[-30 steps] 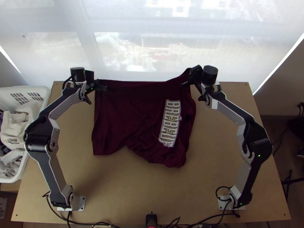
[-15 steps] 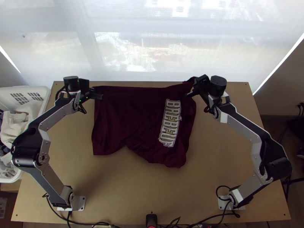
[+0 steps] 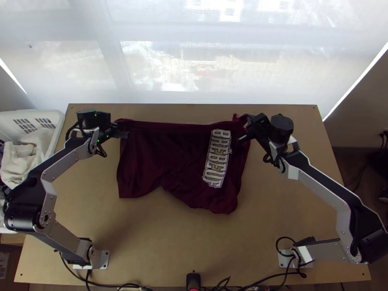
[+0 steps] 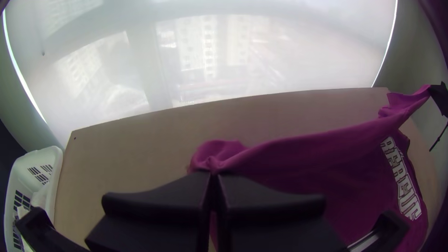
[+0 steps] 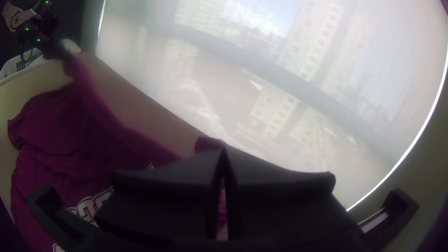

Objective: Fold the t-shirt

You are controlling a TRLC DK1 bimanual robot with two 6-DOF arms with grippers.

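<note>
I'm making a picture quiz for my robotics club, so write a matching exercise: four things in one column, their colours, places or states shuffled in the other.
Column one
1. Basket
2. Left gripper
3. T-shirt
4. Right gripper

Column two
A. Dark red, far edge stretched between two grippers
B. Holding the far edge at the end nearer the lettering
C. White, at the left side of the table
D. Holding the far edge at the end away from the lettering

Pairs: 1-C, 2-D, 3-A, 4-B
</note>
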